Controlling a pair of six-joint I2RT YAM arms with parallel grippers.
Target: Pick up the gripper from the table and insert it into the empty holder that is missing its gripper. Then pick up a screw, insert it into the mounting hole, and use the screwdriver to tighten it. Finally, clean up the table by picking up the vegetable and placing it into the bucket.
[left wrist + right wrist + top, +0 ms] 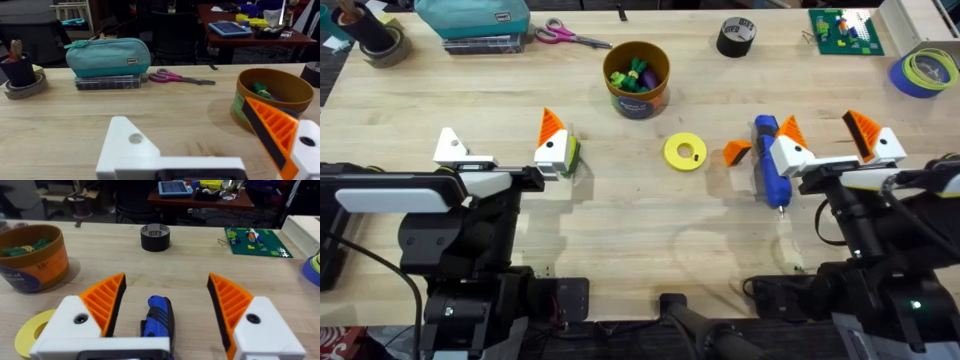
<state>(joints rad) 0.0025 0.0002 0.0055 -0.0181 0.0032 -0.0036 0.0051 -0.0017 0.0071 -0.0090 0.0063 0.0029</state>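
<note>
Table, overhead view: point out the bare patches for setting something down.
Bare: the wide table strip in front of the yellow disc, between both arms; also left of the bucket. Crowded: around the screwdriver, loose orange gripper and right pincer.

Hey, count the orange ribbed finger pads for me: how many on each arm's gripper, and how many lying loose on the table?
Pads on the left gripper: 1
Pads on the right gripper: 2
Loose pad on the table: 1
Total: 4
</note>
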